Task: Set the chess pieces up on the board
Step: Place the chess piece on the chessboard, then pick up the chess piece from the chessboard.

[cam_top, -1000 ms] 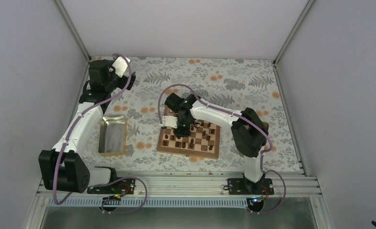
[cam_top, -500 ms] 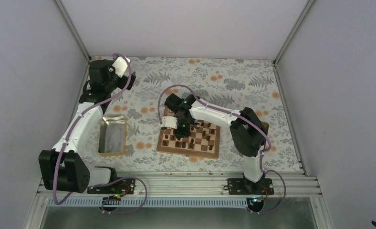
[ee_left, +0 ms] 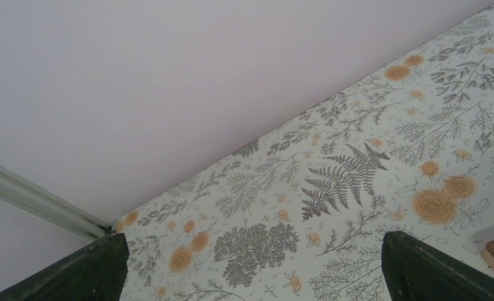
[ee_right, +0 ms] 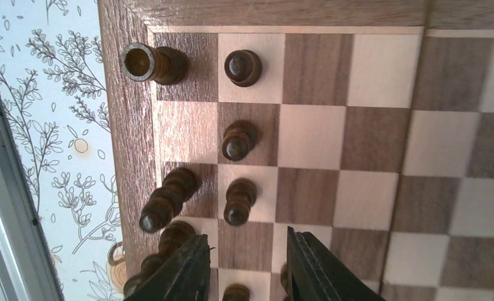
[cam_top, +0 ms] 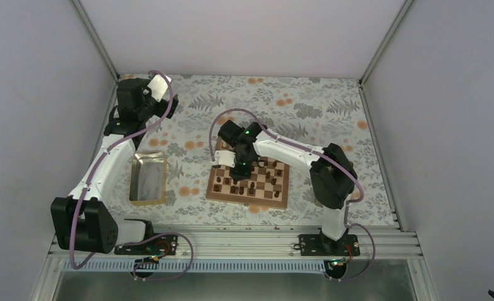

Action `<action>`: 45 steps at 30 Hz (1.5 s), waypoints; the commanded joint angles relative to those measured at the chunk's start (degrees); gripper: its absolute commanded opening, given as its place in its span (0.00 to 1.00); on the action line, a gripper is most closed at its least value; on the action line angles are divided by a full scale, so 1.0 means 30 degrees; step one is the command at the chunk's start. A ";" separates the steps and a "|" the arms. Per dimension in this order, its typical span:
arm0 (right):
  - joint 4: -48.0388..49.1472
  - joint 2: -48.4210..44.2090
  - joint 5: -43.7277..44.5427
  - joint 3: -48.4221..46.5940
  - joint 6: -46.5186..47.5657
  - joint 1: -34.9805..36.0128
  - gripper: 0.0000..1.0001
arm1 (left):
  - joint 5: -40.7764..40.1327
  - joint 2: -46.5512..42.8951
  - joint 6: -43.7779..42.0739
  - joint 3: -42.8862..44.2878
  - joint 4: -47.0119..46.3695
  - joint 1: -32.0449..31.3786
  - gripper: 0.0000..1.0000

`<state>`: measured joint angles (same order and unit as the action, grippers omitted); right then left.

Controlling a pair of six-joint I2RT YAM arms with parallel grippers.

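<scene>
- My right tool (ee_right: 247,271): jaws parted, gripping nothing. A dark piece (ee_right: 234,292) stands between them, free by my judgement.
- Beyond the tool, more dark chess pieces (ee_right: 239,139) line the board (ee_right: 128,125) border.
- Step: seating that piece. Next, lift straight up, clear of its neighbours.
- Bare squares lie away from that border.
- The left tool (ee_left: 252,251) is open over the bench (ee_left: 357,182).

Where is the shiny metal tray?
In the top view, the metal tray sits on the flowery table, left of the chessboard and close beside the left arm.
</scene>
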<state>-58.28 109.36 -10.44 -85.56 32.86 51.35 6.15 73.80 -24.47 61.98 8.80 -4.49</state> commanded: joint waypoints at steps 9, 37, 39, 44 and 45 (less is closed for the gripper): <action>-0.0278 -0.2411 0.1695 -0.0498 0.0045 -0.2354 0.39 | 0.0300 -0.0122 -0.0091 0.0076 -0.0173 0.0106 1.00; 0.1199 -0.0339 0.1602 0.1682 0.0955 -0.3875 0.40 | 0.0292 -0.0015 -0.0099 0.0065 -0.0149 0.0122 1.00; 0.1255 -0.0276 0.1561 0.1712 0.0993 -0.3875 0.40 | 0.0317 -0.0019 -0.0104 0.0066 -0.0149 0.0105 1.00; 0.1016 0.0048 0.1277 0.1650 0.1067 -0.3875 0.33 | 0.0336 0.0013 -0.0102 0.0077 -0.0122 0.0119 1.00; 0.1005 0.0140 0.1274 0.1669 0.1037 -0.3875 0.32 | 0.0350 0.0021 -0.0105 0.0079 -0.0120 0.0120 1.00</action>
<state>-55.18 108.18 -5.50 -80.84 35.24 40.29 6.17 73.80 -24.47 61.98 8.80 -4.49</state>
